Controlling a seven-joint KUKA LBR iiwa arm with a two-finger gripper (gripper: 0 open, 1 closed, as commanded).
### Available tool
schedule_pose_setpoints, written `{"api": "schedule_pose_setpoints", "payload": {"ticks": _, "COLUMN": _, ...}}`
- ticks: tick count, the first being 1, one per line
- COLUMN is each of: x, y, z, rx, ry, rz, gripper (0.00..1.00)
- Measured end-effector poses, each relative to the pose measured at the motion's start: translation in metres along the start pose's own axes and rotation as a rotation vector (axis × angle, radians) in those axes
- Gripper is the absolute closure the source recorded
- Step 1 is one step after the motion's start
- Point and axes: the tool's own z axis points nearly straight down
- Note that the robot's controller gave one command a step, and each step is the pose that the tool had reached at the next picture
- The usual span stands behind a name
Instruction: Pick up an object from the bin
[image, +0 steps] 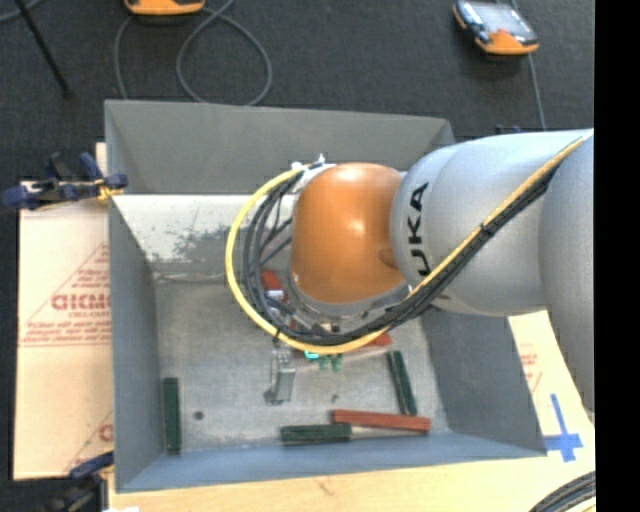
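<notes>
Just one camera here, up above the bin (250, 150) and off a bit to one side, looking down into it pretty close, with the arm (500, 230) poking in from the right of frame.

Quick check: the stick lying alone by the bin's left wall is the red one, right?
Not quite. The camera view shows that a green stick lies alone by the left wall of the bin. The red stick lies by the near wall.
</notes>
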Motion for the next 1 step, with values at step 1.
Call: {"api": "schedule_pose_setpoints", "payload": {"ticks": 1, "x": 0.0253, "y": -0.0619, "z": 0.1033, "rx": 0.003, "ry": 0.001, "rz": -0.150, "gripper": 0.00}}
